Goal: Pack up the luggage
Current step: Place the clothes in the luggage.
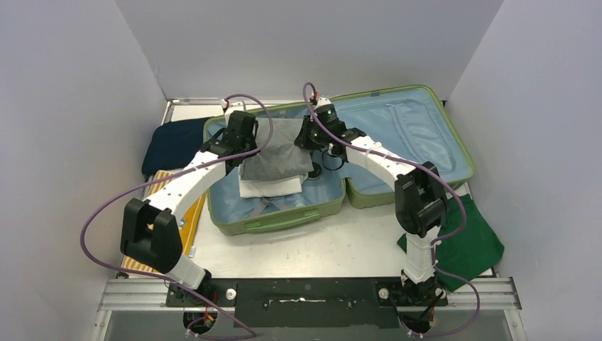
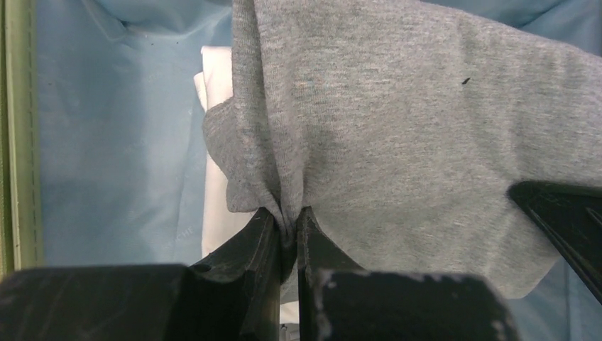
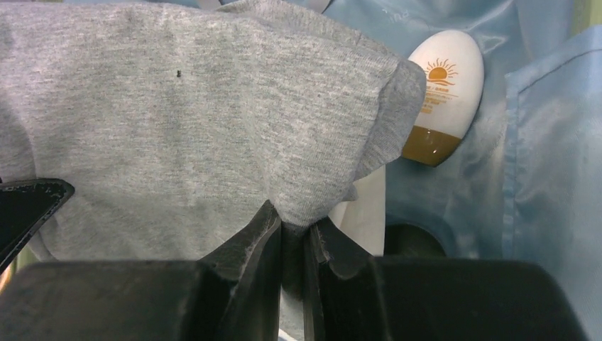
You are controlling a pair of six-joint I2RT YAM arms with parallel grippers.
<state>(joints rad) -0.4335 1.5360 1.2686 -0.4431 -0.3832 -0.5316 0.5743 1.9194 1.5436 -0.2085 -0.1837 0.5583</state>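
Observation:
The luggage [image 1: 419, 186], a light-green suitcase with blue lining, lies open across the middle of the table. A grey shirt [image 1: 278, 150] hangs stretched over its left half, above a folded white garment [image 1: 273, 187]. My left gripper [image 1: 246, 150] is shut on the grey shirt's left edge [image 2: 287, 213]. On the other side, my right gripper [image 1: 310, 142] is shut on its right corner [image 3: 298, 220]. A white sunscreen bottle [image 3: 441, 92] with a brown cap lies on the lining just right of the shirt.
A navy folded cloth [image 1: 174, 143] lies left of the suitcase at the back. A yellow striped item [image 1: 186, 213] sits under the left arm. A dark green cloth [image 1: 468, 241] lies at the right front. White walls close in both sides.

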